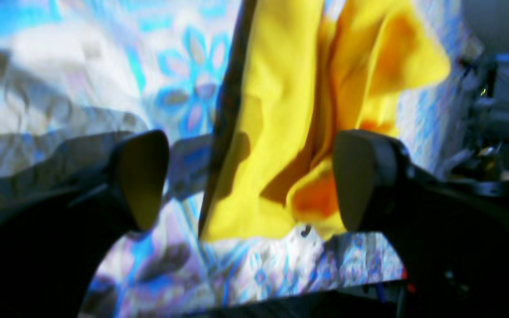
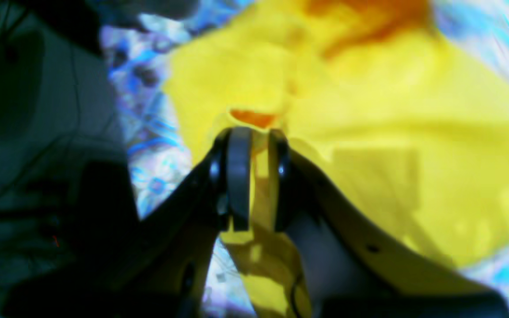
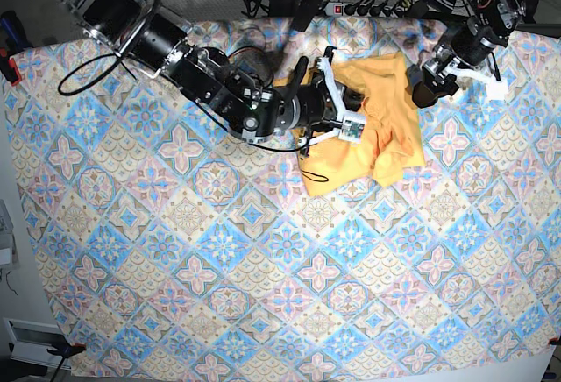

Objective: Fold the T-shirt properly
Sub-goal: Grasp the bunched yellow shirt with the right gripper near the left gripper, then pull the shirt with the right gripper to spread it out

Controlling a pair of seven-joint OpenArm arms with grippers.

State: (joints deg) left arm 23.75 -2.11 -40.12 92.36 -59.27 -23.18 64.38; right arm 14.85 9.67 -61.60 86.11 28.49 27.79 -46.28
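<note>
T-shirt (image 3: 381, 128) bunched, long axis diagonal

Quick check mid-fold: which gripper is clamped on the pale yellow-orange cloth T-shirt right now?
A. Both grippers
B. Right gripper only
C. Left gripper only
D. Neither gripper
B. In the right wrist view the right gripper has its jaws pinched on a fold of the pale yellow-orange cloth T-shirt, while in the left wrist view the left gripper has its jaws spread wide with nothing clamped between them.
</note>
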